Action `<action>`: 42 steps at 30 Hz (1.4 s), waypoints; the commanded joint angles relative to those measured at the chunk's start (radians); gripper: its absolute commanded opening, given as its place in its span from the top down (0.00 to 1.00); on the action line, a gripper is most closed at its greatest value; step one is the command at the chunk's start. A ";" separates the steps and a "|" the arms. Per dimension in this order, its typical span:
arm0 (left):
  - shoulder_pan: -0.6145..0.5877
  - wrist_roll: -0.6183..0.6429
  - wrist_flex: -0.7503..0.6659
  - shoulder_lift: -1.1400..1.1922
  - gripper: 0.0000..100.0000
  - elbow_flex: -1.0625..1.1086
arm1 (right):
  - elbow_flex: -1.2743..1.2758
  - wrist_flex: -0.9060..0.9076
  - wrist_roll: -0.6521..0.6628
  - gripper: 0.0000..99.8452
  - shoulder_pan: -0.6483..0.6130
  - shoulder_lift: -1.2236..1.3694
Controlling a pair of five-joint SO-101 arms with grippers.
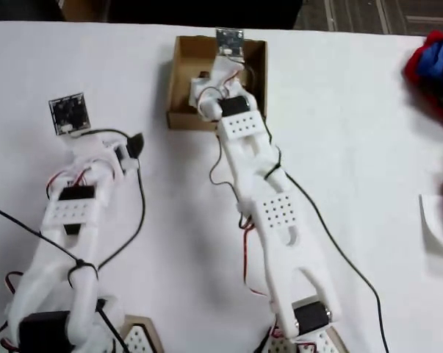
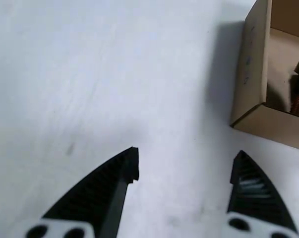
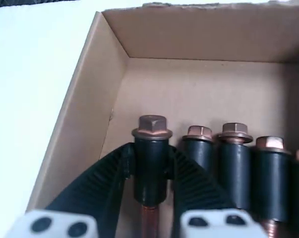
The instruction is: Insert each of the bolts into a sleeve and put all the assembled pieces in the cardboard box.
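Assembled piece: a copper-coloured bolt (image 3: 151, 126) seated in a black sleeve (image 3: 150, 173), inside the cardboard box (image 3: 89, 114) and next to its side wall. The right gripper (image 3: 151, 150) is clenched on the sleeve, one ribbed black finger pressed against each side, with the bolt head standing clear beyond the fingertips. Beside the held piece, four more assembled pieces (image 3: 234, 158) lie in a row in the box, close together, heads pointing the same way as the first; the last is cut off at the picture's edge. From above, the right arm (image 1: 269, 198) stretches across the white table (image 1: 353, 110) and its end dips into the box (image 1: 178, 81), which sits near the far edge. The left gripper (image 2: 187, 156) is released, its two black fingers spread wide with nothing between them, over bare table to the side of the box (image 2: 253, 64) and apart from it. The left arm (image 1: 70, 213) sits well apart from the right one. At the table's right edge lie a red and blue cloth (image 1: 434, 59) and a curved white object (image 1: 438, 228).
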 commanded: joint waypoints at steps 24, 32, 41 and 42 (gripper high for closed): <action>0.008 -0.098 0.258 -0.028 0.69 -0.205 | -0.347 0.828 0.101 0.98 0.182 -0.332; -0.002 -0.287 0.801 -0.247 0.69 -0.426 | -0.135 0.918 0.101 0.98 0.255 -0.645; -0.137 -0.391 1.137 -0.767 0.69 -0.259 | 1.063 0.911 0.101 0.98 0.217 -1.561; -0.138 -0.391 1.134 -0.830 0.69 -0.189 | 1.209 0.894 0.101 0.98 0.209 -1.643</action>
